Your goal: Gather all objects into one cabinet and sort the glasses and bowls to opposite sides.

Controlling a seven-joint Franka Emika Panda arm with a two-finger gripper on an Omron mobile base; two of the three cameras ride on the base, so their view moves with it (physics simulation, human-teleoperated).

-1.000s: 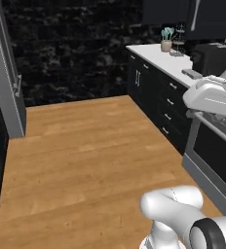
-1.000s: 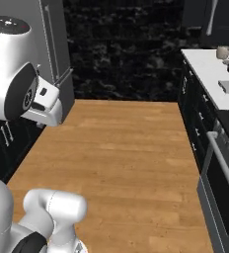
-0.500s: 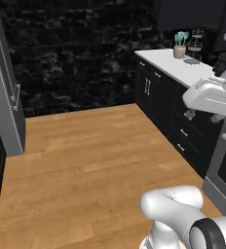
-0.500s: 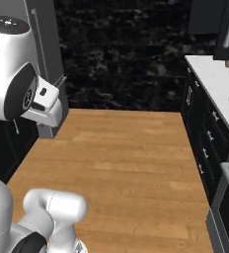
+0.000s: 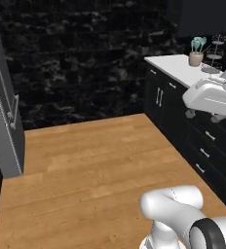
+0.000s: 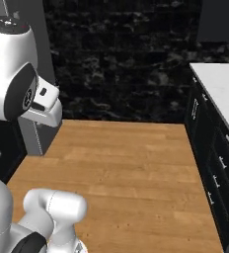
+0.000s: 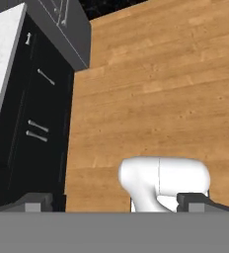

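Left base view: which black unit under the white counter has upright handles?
The double-door cabinet nearest the stone wall; the nearer drawers carry short horizontal pulls instead.

wooden floor (image 5: 90, 170), white counter (image 5: 178, 68), utensil crock (image 5: 197, 51)

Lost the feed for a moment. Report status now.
Hand open, holding nothing, aimed down at wood floor. No tumblers or bowl sighted. Black drawers and white counter to the right; floor ahead open.

Honey-brown wood-grain floor (image 5: 85, 165), black marbled wall (image 5: 81, 58), black drawers (image 6: 212, 168), white counter (image 6: 220, 91)
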